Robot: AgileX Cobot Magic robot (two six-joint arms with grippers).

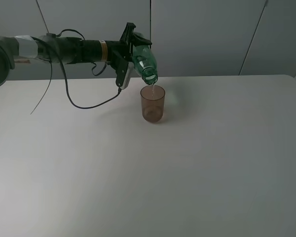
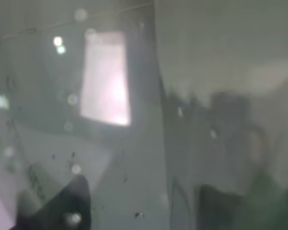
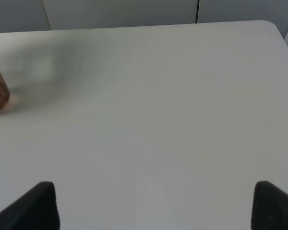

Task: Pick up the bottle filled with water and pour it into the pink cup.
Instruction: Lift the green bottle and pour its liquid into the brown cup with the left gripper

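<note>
The left jaws clamp the bottle (image 1: 144, 61), tipped neck-down just above the cup (image 1: 152, 104), with water (image 1: 152, 91) falling in. The cup stands on the table (image 1: 197, 168). The right jaws are wide apart.

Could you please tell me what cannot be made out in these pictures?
- Left wrist view: blurred throughout; how the left gripper holds the bottle cannot be read there.
- Exterior high view: water level in the pink cup is too small to tell.
- Right wrist view: the edge cuts off the pink cup, leaving its base; only fingertips of the right gripper show.
</note>
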